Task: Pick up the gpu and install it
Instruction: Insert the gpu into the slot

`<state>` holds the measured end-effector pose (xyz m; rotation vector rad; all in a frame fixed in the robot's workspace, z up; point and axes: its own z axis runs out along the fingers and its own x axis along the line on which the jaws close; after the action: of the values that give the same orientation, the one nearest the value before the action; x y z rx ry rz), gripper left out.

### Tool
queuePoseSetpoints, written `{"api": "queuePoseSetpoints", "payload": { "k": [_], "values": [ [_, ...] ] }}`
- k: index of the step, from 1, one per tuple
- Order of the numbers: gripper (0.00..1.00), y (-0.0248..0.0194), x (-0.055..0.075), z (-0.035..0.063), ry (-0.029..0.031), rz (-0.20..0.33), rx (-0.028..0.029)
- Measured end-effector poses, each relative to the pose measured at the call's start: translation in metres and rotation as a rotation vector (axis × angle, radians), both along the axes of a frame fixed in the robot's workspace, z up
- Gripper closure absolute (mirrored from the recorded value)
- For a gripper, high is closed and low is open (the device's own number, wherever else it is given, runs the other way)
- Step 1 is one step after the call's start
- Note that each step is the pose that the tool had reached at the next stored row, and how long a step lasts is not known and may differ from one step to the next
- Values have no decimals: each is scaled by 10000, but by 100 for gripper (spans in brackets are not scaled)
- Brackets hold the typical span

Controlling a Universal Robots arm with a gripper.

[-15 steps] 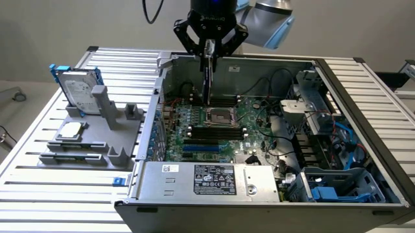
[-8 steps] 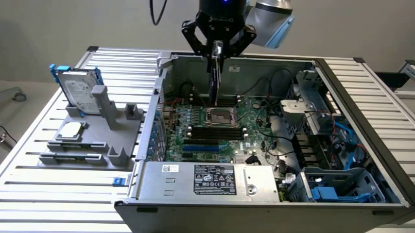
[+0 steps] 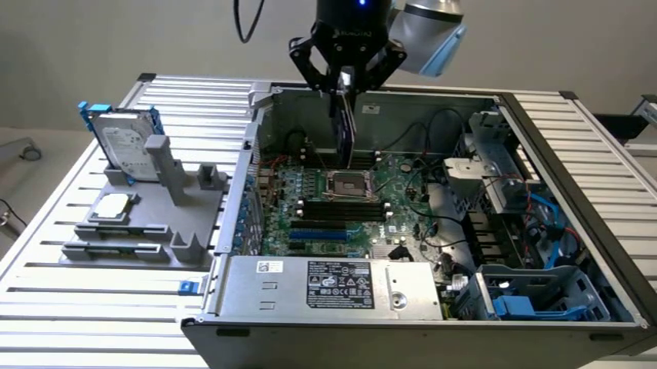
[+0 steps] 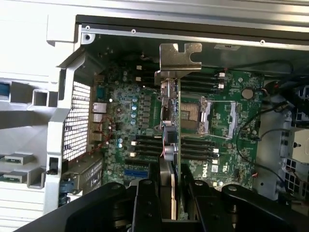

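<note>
1. My pincer [image 3: 346, 75] is clenched on the gpu [image 3: 347, 131]. It grips the card by its upper edge, so the card hangs on edge below me.
2. From the wrist view, one of my fingers [image 4: 145, 198] presses each face of the gpu [image 4: 172, 140]. Its silver bracket [image 4: 179, 58] is at the end farthest from me.
3. Done so far: the pick-up. The card is off the desk [image 3: 61, 307] and inside the open top of the computer case [image 3: 411, 346], over the green motherboard [image 3: 401, 181].
4. Where the card is: it hangs roughly above the processor socket [image 3: 347, 184] in the middle of the board. As far as I can judge, its lower edge is not touching anything.
5. Left to do: the installing. The card sits in no slot, and the blue slots [image 3: 318, 231] lie apart from it, toward the near side of the case.
6. Not part of this job: the hard drive in its blue frame [image 3: 125, 142] and the small processor chip [image 3: 113, 204] rest on the grey holder [image 3: 154, 231] at the exterior view's left, well apart from me.
</note>
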<state>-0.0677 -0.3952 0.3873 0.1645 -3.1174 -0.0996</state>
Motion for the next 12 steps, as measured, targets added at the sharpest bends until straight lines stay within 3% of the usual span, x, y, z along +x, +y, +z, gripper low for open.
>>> {"api": "queuePoseSetpoints", "payload": {
  "k": [12],
  "values": [
    [71,0,0,-59,-9,2174,0]
  ]
}}
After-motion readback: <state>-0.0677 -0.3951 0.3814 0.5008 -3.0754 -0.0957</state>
